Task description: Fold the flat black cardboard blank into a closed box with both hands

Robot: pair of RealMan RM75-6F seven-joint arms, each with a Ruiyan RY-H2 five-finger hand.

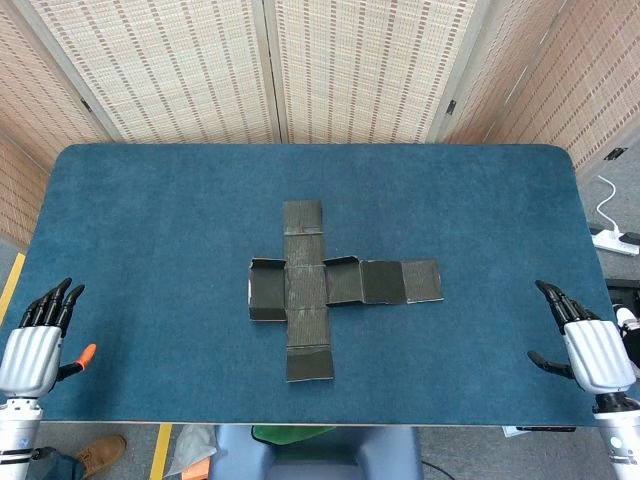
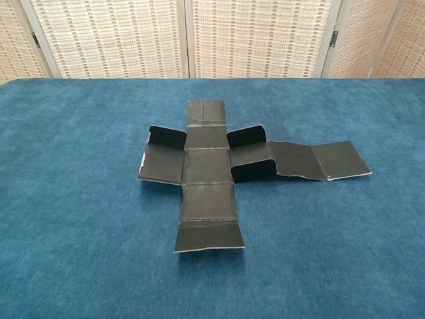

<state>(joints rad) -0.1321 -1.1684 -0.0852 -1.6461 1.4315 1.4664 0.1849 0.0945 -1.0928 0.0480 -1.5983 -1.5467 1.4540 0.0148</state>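
Left hand (image 1: 35, 345) and right hand (image 1: 590, 345) spread, holding nothing, black cardboard blank (image 1: 325, 290) unfolded mid-table (image 1: 150, 220)

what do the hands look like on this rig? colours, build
Both alike: left hand and right hand have black fingers on a ribbed silver-white back plate, with a silver wrist below. An orange tip shows beside the left one. Only the head view shows them.

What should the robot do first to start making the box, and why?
Probably bring both hands in toward the middle. The black cardboard lies unfolded in a cross shape on the blue table, only a few small flaps standing up. The left hand and right hand sit open at the table's near corners, touching nothing, so they likely need to reach the cardboard before any folding.
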